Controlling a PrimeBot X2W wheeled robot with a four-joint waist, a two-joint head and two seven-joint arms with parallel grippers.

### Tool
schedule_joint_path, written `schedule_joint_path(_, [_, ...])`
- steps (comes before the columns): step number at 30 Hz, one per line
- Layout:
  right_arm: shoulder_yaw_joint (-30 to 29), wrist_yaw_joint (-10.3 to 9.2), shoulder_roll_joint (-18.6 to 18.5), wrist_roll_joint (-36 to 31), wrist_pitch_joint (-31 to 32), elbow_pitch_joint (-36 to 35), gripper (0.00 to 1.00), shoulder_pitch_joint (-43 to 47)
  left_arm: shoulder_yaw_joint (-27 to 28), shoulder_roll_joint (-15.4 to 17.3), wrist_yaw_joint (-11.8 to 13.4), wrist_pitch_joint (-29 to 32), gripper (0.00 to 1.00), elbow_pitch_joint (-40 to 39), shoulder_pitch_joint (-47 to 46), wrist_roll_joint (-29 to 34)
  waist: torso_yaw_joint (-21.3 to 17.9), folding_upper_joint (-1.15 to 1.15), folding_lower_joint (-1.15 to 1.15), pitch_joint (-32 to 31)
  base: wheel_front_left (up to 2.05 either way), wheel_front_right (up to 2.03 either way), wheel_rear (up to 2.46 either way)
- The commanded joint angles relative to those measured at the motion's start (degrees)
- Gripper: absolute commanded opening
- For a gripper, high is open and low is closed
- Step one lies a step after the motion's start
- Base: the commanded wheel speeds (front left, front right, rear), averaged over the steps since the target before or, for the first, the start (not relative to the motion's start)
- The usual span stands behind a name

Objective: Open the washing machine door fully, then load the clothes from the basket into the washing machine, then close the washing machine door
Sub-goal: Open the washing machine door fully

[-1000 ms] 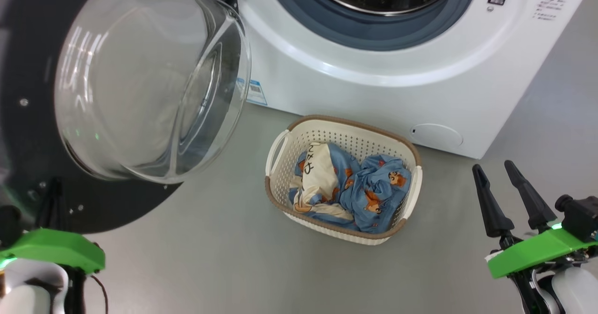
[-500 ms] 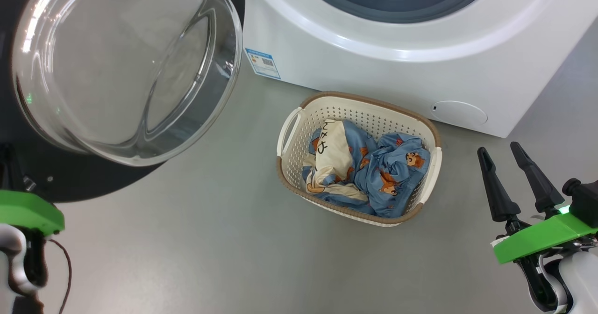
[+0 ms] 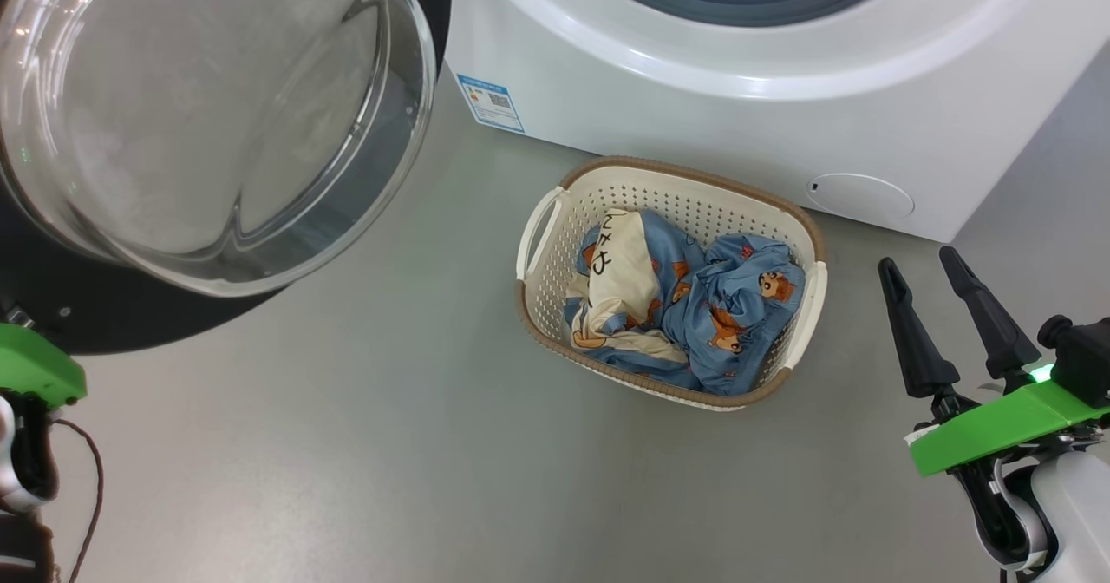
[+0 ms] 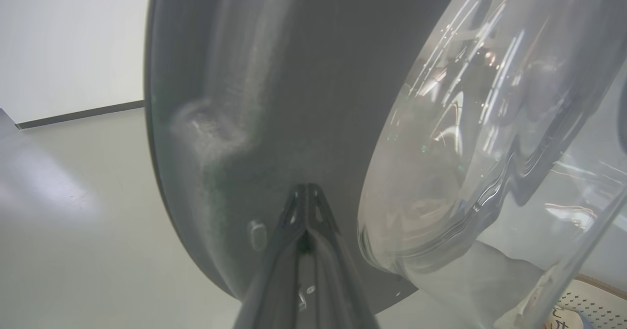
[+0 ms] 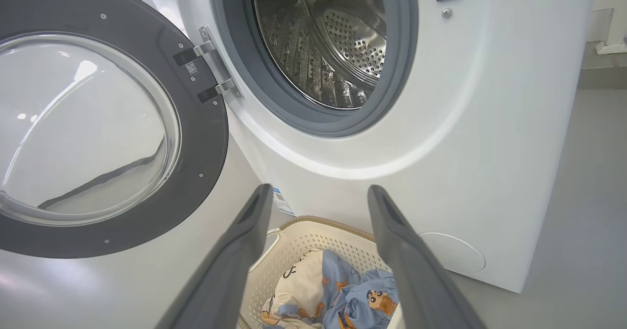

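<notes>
The washing machine door [image 3: 52, 305] stands swung wide open at the left, its clear glass bowl [image 3: 208, 114] bulging toward me; its metal hinge [image 5: 215, 69] is on the right of its frame. The white washing machine [image 3: 694, 106] shows its grey ring and steel drum [image 5: 333, 45]. The cream basket [image 3: 538, 305] sits on the floor before it, holding the blue bear-print clothes [image 3: 720, 314] with a cream panel. My right gripper [image 3: 919, 266] is open, right of the basket. My left gripper [image 4: 306, 189] is shut and empty, its tips against the door's dark frame [image 4: 294, 99].
Grey floor [image 3: 347, 444] spreads in front of the basket and machine. A blue label [image 3: 490, 101] and a round flap [image 3: 863, 197] sit low on the machine's front. A white wall [image 4: 73, 40] with a dark skirting line lies beyond the door.
The head camera has tilted down and shifted, so the drum has left the picture. The left arm's green mount has slid toward the left edge. The basket sits higher in the picture, and the right gripper is a little closer to it.
</notes>
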Motion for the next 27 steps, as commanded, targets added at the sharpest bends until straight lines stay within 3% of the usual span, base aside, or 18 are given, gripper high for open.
schedule_joint_path(1, [1.0,0.26,-0.7,0.7,-0.5,-1.3,1.0,-0.6,2.3,4.2,0.7,-0.6,0.0,-0.2,-1.8,0.0,-0.2,0.0,0.0,-0.1,0.0,0.0,0.0])
schedule_joint_path(14, [1.3,0.26,-0.1,0.9,-0.5,-0.5,1.0,0.0,1.5,4.2,-1.2,-2.0,0.0,0.7,-1.6,-0.7,-0.9,0.0,0.0,-1.9,0.0,0.0,0.0])
schedule_joint_path(27, [0.5,0.26,1.2,0.9,-0.5,0.1,1.0,1.5,-1.3,2.2,-3.8,-3.8,0.0,-3.2,3.7,-0.7,-1.4,0.0,0.0,-5.5,0.0,0.0,0.0])
